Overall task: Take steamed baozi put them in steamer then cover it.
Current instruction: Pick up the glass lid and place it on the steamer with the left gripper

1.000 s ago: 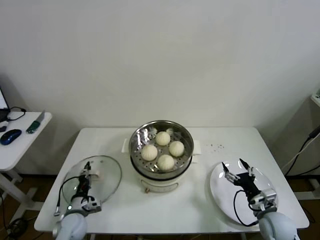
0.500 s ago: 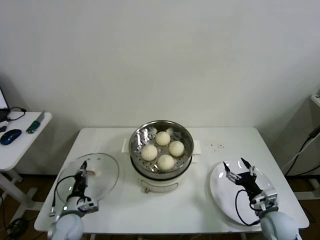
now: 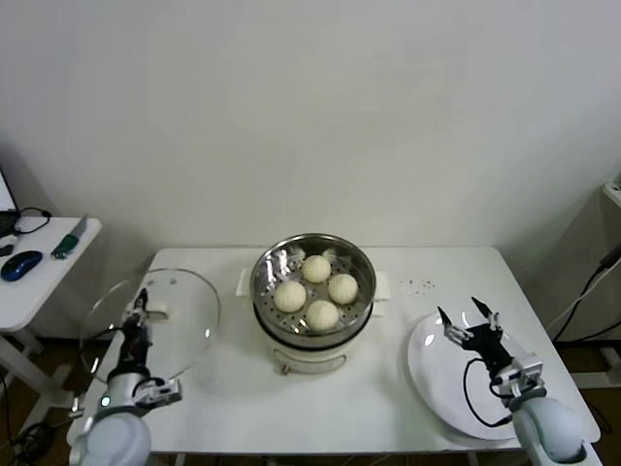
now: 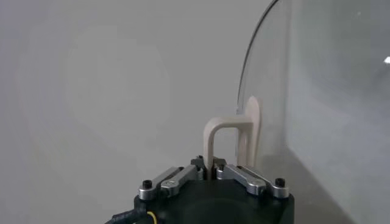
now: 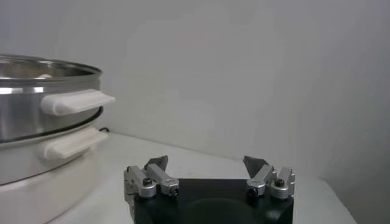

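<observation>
Four baozi (image 3: pixel 315 290) inside one steamer (image 3: pixel 313 291) mid-surface (image 3: pixel 388 388); one cover (image 3: pixel 155 325) held roughly level above left edge, handle clenched by left pincer (image 3: pixel 136 313); right pincer (image 3: pixel 470 327) released over plate (image 3: pixel 437 374).

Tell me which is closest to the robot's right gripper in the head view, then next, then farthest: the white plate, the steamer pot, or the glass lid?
Ordered from the right gripper:
1. White plate: right under the open gripper, on the table's right side.
2. Steamer pot: in the middle of the table, with four buns inside.
3. Glass lid: far across on the left, held up roughly level by the left gripper.
</observation>
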You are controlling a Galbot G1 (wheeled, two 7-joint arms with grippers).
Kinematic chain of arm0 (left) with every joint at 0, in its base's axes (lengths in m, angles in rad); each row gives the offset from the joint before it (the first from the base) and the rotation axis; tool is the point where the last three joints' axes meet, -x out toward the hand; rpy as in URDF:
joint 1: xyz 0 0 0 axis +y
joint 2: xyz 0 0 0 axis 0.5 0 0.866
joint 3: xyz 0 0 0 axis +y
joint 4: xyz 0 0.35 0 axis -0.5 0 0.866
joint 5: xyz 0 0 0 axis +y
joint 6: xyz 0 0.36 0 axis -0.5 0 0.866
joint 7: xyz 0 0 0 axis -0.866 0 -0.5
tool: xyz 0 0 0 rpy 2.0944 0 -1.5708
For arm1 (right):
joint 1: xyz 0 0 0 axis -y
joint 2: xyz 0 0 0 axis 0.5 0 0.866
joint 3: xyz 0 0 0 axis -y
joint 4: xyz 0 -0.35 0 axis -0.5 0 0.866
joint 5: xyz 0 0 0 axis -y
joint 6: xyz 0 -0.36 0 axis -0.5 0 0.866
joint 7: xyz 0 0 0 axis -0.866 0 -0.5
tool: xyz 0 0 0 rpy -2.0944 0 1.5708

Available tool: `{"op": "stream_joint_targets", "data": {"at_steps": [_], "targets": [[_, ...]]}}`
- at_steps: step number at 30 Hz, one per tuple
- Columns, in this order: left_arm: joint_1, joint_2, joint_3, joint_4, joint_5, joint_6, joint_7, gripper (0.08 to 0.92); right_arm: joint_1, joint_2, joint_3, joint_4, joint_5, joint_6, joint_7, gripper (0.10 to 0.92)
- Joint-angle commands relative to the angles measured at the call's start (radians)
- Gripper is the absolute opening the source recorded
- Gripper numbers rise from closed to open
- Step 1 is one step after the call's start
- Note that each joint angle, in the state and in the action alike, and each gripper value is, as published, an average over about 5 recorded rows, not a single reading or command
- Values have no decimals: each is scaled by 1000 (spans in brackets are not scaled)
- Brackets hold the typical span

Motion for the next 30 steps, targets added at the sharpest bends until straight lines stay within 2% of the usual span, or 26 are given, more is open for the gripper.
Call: {"op": "stream_joint_targets", "data": {"at_steps": [1, 7, 11, 15, 18, 23, 30], "targets": [[0, 153, 29, -257, -35, 207, 84, 152, 39, -41, -21, -14, -2, -2, 3, 823], [-137, 260, 194, -302, -71, 307, 155, 152, 60, -43, -40, -23, -8, -3, 4, 823], [-283, 262, 382, -278, -48, 360, 222, 152, 70, -40, -48, -28, -10, -4, 5, 823], [-444, 169, 525, -214, 40, 365, 309, 152, 77, -34, -49, -36, -14, -3, 5, 823], [-516, 79, 587, -158, 97, 365, 363, 152, 77, -29, -47, -38, -20, -2, 4, 823], [-553, -44, 627, -98, 175, 365, 437, 152, 73, -25, -41, -40, -28, -1, 2, 823], [-568, -204, 660, 2, 265, 365, 451, 152, 69, -27, -31, -44, -31, -1, 1, 823]]}}
